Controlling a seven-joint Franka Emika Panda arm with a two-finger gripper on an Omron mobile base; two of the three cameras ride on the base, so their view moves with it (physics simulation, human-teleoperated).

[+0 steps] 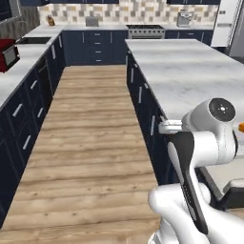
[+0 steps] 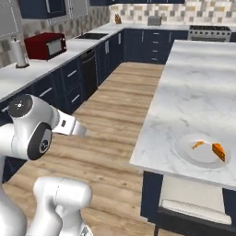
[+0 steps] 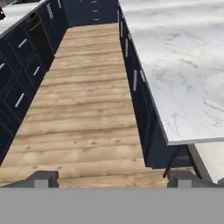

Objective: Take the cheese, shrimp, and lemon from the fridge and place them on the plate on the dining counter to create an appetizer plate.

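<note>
The gripper (image 3: 112, 178) stands with its jaws spread wide and nothing between them; in the hand view its two dark finger tips (image 3: 42, 178) rise far apart at the bottom, looking down the wooden floor (image 3: 83, 109) of the aisle rather than at any food. Just to the arm's right lies the near end of the dining counter (image 2: 193, 101), and on it, close to the near edge, rests the plate (image 2: 203, 154). The plate already carries the cheese (image 2: 218, 150), an orange wedge toward its right side, and the shrimp (image 2: 197, 144), a thin curved sliver nearer the middle; the two lie apart from each other. The left base view catches only a speck of orange beside the arm's upper joint, too small to name. The lemon is the piece missing from the plate, so the robot's next errand is judged to be a trip for it. The counter's long axis runs away from the robot, parallel to the aisle, toward the stove (image 1: 146, 31) on the far wall. At the far right of the left base view stands a tall pale panel, probably the fridge (image 1: 228, 24), beyond the counter's far end. So the lemon should lie ahead and to the right, past the whole length of the counter, well out of reach, and the base would have to drive before the arm can do anything.
</note>
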